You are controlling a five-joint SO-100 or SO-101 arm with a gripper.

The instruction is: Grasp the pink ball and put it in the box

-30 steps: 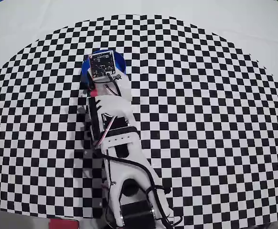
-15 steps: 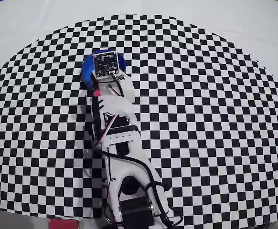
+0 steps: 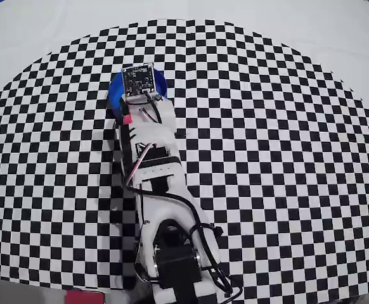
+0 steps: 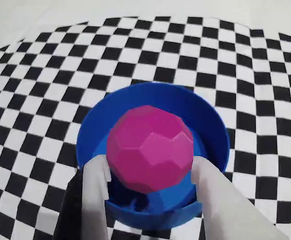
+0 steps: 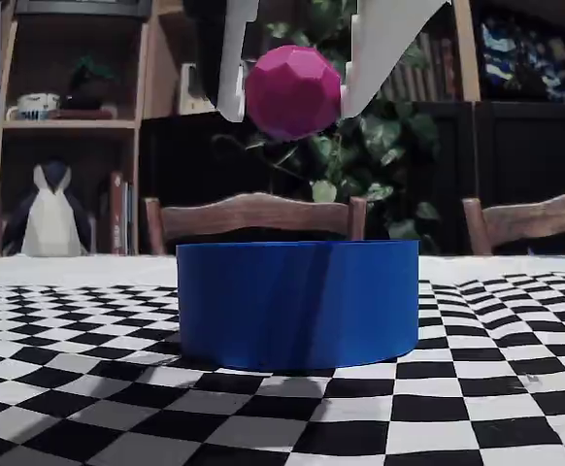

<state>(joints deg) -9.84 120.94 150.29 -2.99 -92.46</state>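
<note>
2 white fingers (image 4: 96, 195) of the gripper (image 4: 150, 172) clamp the faceted, matte magenta-pink ball (image 4: 150, 148) in the wrist view, 1 finger on each side of it. Beneath the ball lies the round, bright blue tub with a low wall (image 4: 213, 125), its open mouth directly under the ball. The tub stands on a black-and-white checkered mat (image 4: 45, 90).

Seen from the overhead view, the white arm (image 3: 153, 164) reaches up the picture from the lower edge across the checkered mat (image 3: 267, 158). A small square circuit board (image 3: 138, 80) on the wrist covers most of the blue tub (image 3: 114, 95), of which only an arc shows to either side. The ball and the gripper's fingers are hidden under the arm here.

From the low fixed view, the gripper (image 5: 293, 92) comes down from the top edge, its 2 white fingers (image 5: 232, 68) pressed against the left and right of the pink ball (image 5: 293, 91). The ball hangs in the air, clear above the rim of the blue tub (image 5: 297, 303) and roughly centred over it. Wooden chair backs (image 5: 253, 216), a leafy plant (image 5: 380, 136) and a penguin figure (image 5: 48, 214) stand behind the table.
</note>
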